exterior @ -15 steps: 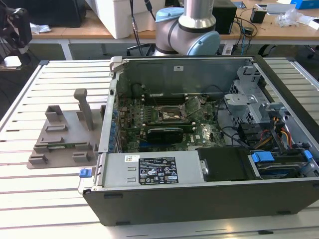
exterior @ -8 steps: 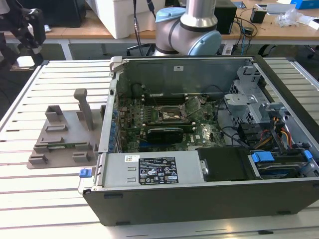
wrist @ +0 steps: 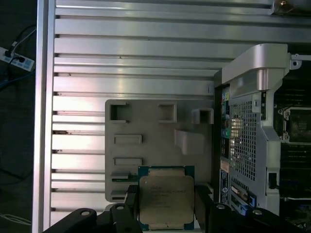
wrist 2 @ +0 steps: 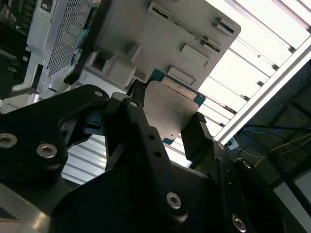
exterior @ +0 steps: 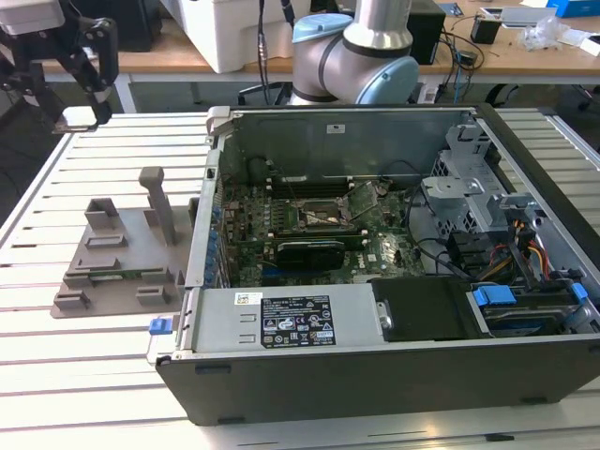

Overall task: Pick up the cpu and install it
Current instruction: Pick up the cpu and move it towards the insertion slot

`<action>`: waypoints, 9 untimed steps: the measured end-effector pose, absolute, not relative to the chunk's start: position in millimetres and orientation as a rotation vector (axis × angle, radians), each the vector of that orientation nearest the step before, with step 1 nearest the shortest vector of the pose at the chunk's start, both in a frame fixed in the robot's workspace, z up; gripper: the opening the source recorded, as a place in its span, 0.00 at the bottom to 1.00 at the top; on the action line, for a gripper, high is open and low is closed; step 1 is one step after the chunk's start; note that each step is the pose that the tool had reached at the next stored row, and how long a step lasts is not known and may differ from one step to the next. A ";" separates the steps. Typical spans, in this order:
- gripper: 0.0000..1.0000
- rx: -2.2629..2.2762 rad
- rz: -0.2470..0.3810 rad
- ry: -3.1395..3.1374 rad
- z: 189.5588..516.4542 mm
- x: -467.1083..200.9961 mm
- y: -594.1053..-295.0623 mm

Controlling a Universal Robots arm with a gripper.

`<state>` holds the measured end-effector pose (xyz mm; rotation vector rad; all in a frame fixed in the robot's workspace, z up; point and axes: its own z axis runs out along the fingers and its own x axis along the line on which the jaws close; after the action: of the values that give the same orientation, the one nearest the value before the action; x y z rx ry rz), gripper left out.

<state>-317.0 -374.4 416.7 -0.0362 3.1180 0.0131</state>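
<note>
Holder (exterior: 117, 258) lies on the slatted table (exterior: 75, 375), at the exterior view's left of the open case (exterior: 375, 375). Cpu (wrist: 166, 194) sits between the gripper's (wrist: 166, 203) fingers (wrist: 131, 206), above the table.

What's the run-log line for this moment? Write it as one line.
gripper: shut on cpu | cpu: held above grey holder | computer case: open beside holder | install: not yet done

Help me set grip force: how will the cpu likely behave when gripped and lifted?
Probably stiff: the cpu lies flat and unbent in the pincer. Likely light, being a thin small plate. Its smooth metal top and thin edges could slip or tilt, since just two edges look clamped.
</note>
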 end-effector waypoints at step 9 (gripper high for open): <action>0.54 -0.036 0.013 3.119 413.6 -267.6 -374.4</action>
<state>-267.6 -374.4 413.6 -0.0362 3.1193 0.0132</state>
